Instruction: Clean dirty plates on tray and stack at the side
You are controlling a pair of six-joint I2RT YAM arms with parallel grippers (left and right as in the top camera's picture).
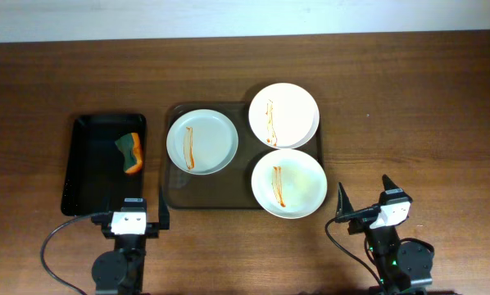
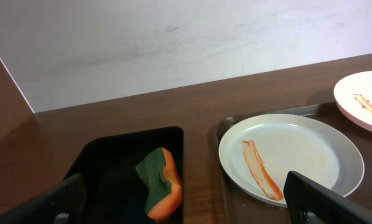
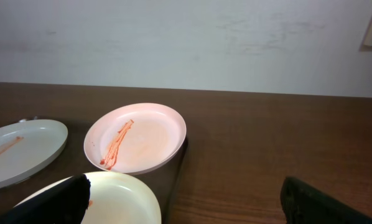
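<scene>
Left gripper (image 1: 133, 215): fingers spread, nothing between them, at 7 o'clock of the table (image 1: 442, 98). Right gripper (image 1: 365, 193): fingers spread, holding nothing, at 5 o'clock. All 3 plates (image 1: 201, 142) lie on the tray (image 1: 176, 195) at table centre, each with 1 orange-red streak. They sit at the tray's 9, 1 and 5 o'clock. The 2 right-hand plates appear to overhang the rim. At 9 o'clock of the tray, a black tray (image 1: 85, 176) holds a green-and-orange sponge (image 1: 130, 153).
</scene>
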